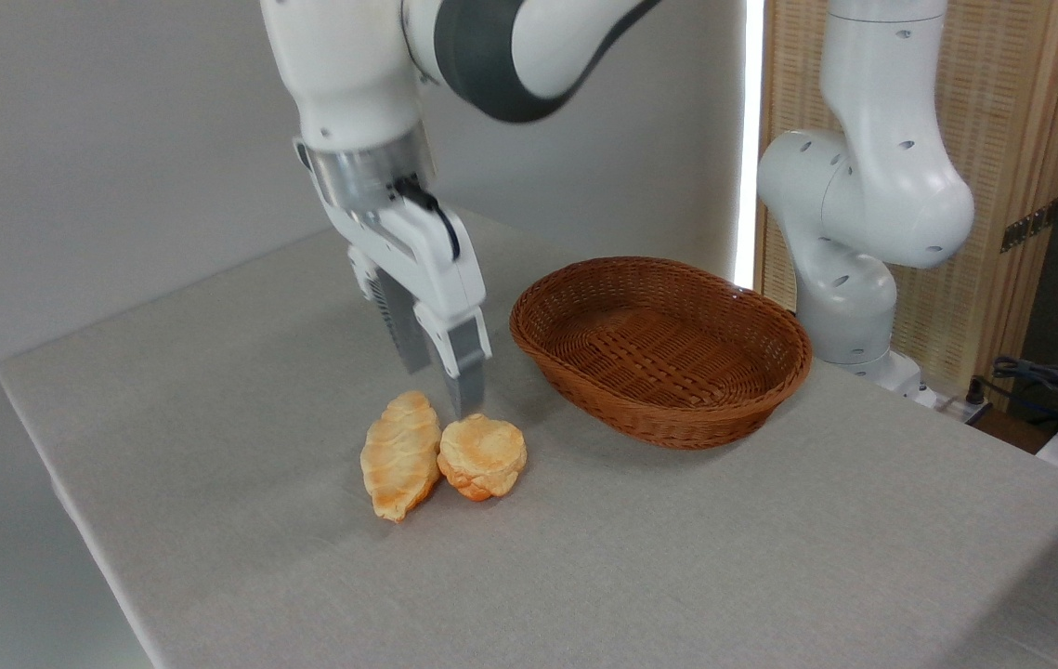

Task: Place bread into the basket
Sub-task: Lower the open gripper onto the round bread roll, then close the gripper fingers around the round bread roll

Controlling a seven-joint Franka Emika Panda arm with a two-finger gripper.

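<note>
- A robotics lab: a white arm [863, 186] bolted beside a grey-clothed table [677, 557].
- Plain grey walls, a wooden slatted screen [1012, 121], loose cables [1049, 381] at right.

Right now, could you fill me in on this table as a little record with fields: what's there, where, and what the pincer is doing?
round bun: on the table, left of the basket, outside it
longer loaf: lying just left of the round bun, the two touching or nearly so
basket: brown wicker, oval, nothing in it
pincer: pointing down just behind the two breads, fingers apart, holding nothing
table: grey cloth cover
task status: bun not yet picked up
</note>
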